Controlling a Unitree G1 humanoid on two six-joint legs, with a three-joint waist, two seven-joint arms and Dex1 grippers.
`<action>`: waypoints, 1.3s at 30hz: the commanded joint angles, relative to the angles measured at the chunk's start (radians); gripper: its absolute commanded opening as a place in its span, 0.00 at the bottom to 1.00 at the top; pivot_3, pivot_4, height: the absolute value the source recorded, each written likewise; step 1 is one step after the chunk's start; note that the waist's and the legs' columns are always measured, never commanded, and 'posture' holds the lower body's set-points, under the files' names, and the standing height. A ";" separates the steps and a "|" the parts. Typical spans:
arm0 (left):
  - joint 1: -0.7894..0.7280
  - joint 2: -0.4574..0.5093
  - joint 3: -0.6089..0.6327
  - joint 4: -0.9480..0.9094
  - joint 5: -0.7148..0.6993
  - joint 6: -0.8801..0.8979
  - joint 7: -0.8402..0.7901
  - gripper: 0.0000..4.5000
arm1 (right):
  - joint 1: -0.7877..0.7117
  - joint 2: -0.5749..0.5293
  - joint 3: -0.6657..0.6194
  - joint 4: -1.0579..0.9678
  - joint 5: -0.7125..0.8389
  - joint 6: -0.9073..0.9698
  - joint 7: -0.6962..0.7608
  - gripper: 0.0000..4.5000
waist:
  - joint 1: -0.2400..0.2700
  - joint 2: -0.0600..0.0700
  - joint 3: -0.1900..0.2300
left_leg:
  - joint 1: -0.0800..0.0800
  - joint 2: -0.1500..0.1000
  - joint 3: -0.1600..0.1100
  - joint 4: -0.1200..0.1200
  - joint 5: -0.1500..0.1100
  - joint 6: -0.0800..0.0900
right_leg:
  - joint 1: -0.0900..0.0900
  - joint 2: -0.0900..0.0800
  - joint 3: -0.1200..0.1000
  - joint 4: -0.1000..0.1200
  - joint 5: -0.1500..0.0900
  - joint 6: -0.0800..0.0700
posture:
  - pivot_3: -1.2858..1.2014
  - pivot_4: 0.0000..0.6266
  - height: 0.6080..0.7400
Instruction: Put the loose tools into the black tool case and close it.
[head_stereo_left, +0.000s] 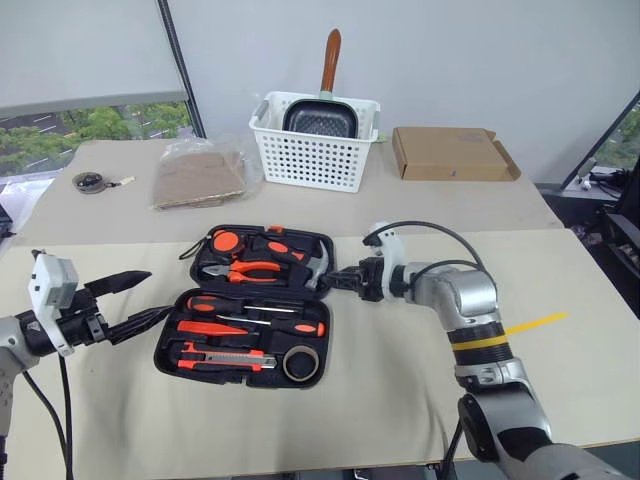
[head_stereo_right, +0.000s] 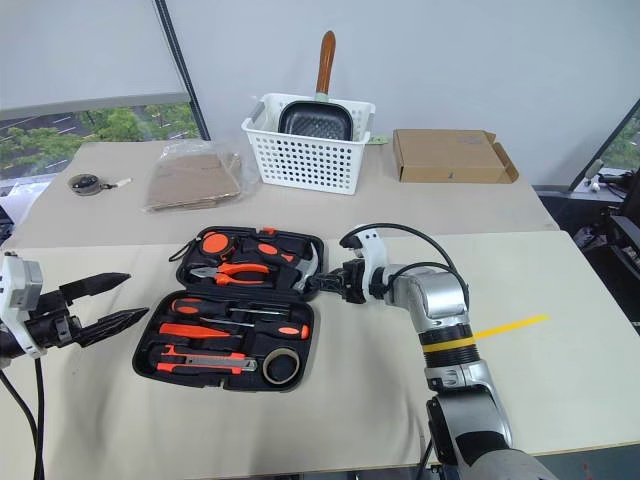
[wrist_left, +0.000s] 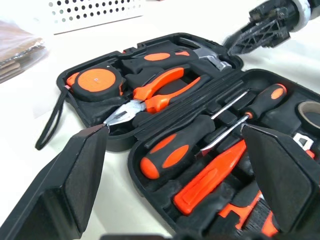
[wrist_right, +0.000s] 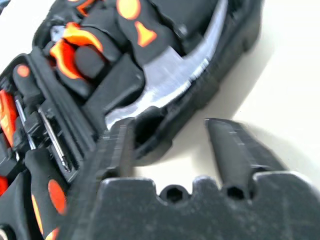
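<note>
The black tool case (head_stereo_left: 163, 354) lies open in the middle of the table. Its near half holds two long orange-and-black screwdrivers (head_stereo_left: 215, 304), a small orange screwdriver (head_stereo_left: 205, 328), the utility knife (head_stereo_left: 225, 357) and the tape roll (head_stereo_left: 300, 362). The far half holds pliers (head_stereo_left: 250, 270), a hammer (head_stereo_left: 312, 262) and a tape measure (head_stereo_left: 225, 240). My left gripper (head_stereo_left: 158, 294) is open just left of the case, level with its hinge. My right gripper (head_stereo_left: 328, 280) is at the case's right edge by the hammer head. Its fingers (wrist_right: 227, 150) stand apart, one on either side of the rim.
A white perforated basket (head_stereo_left: 315, 150) holding a pan stands behind the case, with a brown cardboard box (head_stereo_left: 450, 152) to its right. A plastic bag of brown sheets (head_stereo_left: 200, 178) and a small round object (head_stereo_left: 90, 181) lie at the back left. A yellow tape strip (head_stereo_left: 535, 322) marks the table's right.
</note>
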 joint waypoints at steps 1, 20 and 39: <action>-0.012 -0.003 0.003 -0.006 0.000 -0.018 -0.004 1.00 | -0.048 0.020 -0.049 0.008 0.028 -0.001 -0.047 0.20 | -0.002 0.000 0.000 | 0.000 0.000 0.000 0.000 0.000 0.000 | 0.000 0.000 0.000 0.000 0.000 0.000 | 0.52 0.24 0.70; -0.172 -0.101 -0.005 0.183 0.018 0.223 0.393 1.00 | -0.096 -0.030 -0.070 0.108 0.044 -0.062 -0.083 0.01 | 0.003 -0.001 -0.001 | 0.001 -0.001 0.000 0.000 0.001 0.000 | 0.002 0.000 0.000 0.001 -0.001 0.005 | 0.52 0.24 0.70; -0.548 -0.146 -0.192 0.491 0.042 0.488 0.349 0.94 | -0.111 -0.067 -0.035 0.139 0.036 -0.135 -0.065 0.00 | 0.001 -0.002 -0.001 | -0.001 -0.002 0.000 0.001 0.003 0.001 | 0.001 -0.001 0.000 0.000 0.002 0.005 | 0.52 0.24 0.70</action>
